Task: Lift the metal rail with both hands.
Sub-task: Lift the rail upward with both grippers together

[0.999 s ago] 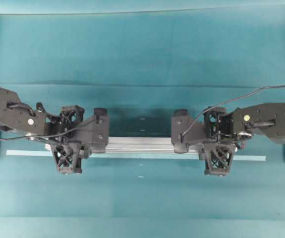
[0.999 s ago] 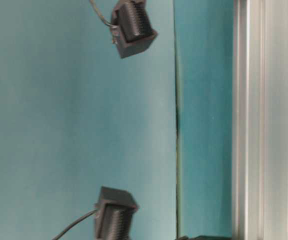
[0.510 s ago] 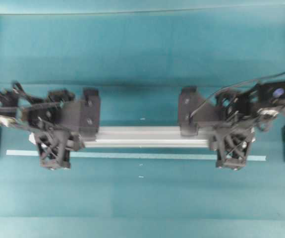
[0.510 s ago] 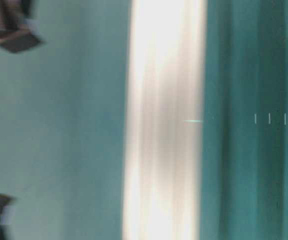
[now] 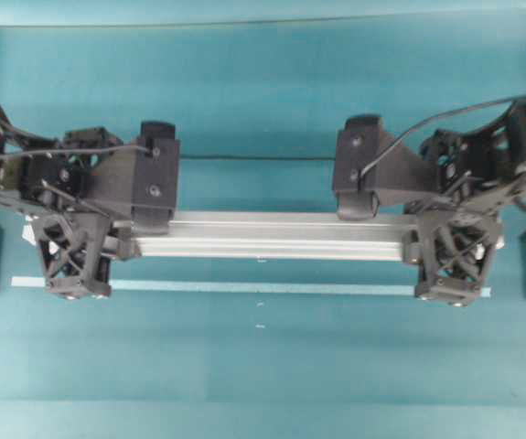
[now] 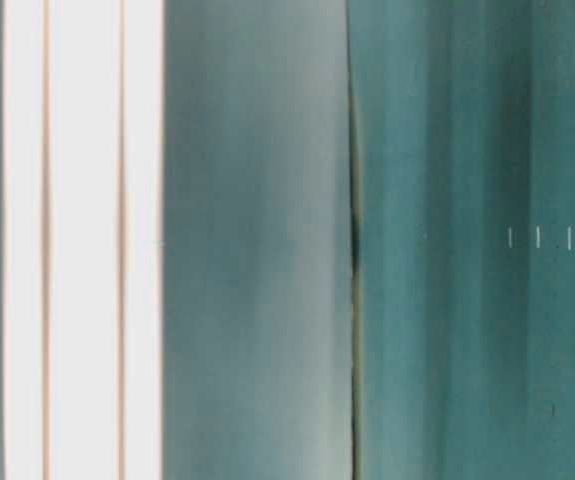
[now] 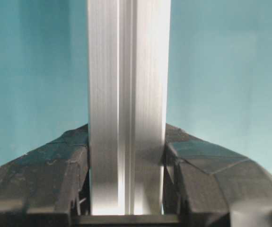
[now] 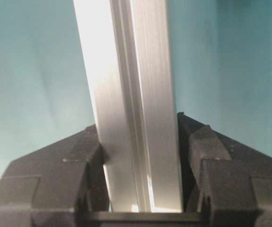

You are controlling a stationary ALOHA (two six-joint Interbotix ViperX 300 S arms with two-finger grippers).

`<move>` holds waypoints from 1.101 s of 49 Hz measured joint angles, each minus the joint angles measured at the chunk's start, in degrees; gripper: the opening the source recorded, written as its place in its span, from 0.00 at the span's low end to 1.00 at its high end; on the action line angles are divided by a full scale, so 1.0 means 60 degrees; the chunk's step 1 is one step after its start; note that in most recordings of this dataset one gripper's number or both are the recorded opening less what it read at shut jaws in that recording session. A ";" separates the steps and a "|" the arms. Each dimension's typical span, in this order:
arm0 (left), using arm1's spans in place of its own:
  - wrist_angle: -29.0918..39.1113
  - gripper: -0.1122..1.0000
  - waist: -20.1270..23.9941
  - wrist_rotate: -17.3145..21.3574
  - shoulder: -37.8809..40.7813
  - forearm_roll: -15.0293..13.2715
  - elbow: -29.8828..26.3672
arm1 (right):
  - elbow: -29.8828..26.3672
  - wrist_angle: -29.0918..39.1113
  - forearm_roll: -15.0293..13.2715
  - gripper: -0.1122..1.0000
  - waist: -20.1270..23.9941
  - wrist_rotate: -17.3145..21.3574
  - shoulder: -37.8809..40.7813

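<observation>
Spanning 2 arms, metal rail (image 5: 272, 235), left gripper (image 7: 126, 161) clamped on it, right gripper (image 8: 138, 146) likewise

One metal rail (image 5: 272, 236) in play, just the one long silver bar with its lengthwise grooves. Two black claws on it: the left claw (image 5: 75, 247) at one end, the right claw (image 5: 455, 251) at the other, each with two lattice fingers. One thin pale tape strip (image 5: 272, 288) runs along the teal surface (image 5: 263, 366). Two black cables, one per arm. And two tiny white marks sit just past the strip.
</observation>
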 measured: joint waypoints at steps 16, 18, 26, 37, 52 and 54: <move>0.1655 0.36 0.0059 0.0000 0.0000 0.0000 -0.1948 | -0.2021 0.1816 0.0044 0.44 0.0088 0.0469 0.0073; 0.1978 0.36 0.0044 0.0000 0.0044 0.0000 -0.2241 | -0.2271 0.1992 0.0044 0.44 0.0103 0.0469 0.0103; 0.3091 0.36 0.0073 0.0000 0.0366 0.0000 -0.3267 | -0.3354 0.2783 0.0044 0.44 0.0161 0.0776 0.0425; 0.4072 0.36 0.0103 -0.0190 0.0850 -0.0015 -0.4614 | -0.4600 0.3662 0.0029 0.44 0.0161 0.0879 0.0732; 0.4453 0.36 0.0146 -0.0264 0.1069 -0.0015 -0.5229 | -0.4937 0.3765 -0.0029 0.44 0.0146 0.0879 0.0732; 0.4468 0.36 0.0161 -0.0249 0.1055 -0.0015 -0.5244 | -0.4937 0.3750 -0.0029 0.44 0.0146 0.0879 0.0732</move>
